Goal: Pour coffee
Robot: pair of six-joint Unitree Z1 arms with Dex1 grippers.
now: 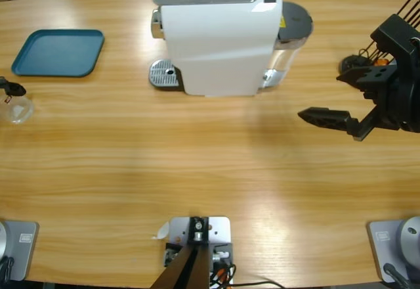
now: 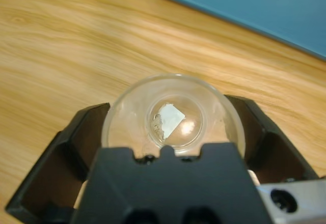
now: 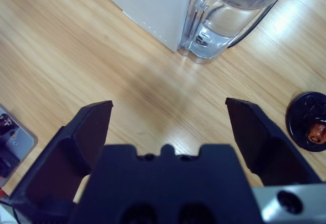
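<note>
A clear glass cup (image 2: pixel 173 114) stands on the wooden table beside the teal tray, seen at the far left edge in the high view as the cup (image 1: pixel 18 110). My left gripper (image 2: pixel 168 107) is shut on it, one black jaw pressed to each side. The cup's bottom looks clear with a bright reflection; no coffee is in view. The white coffee machine (image 1: pixel 220 36) stands at the back middle, its metal drip grate (image 1: pixel 164 74) bare. My right gripper (image 3: pixel 168 107) hangs open over bare table right of the machine, the same right gripper (image 1: pixel 331 95) showing in the high view.
A teal tray (image 1: pixel 59 52) lies at the back left. The machine's clear water tank (image 3: pixel 214 25) is at its right end. A black round holder (image 3: pixel 308 119) with an orange capsule sits near the right arm.
</note>
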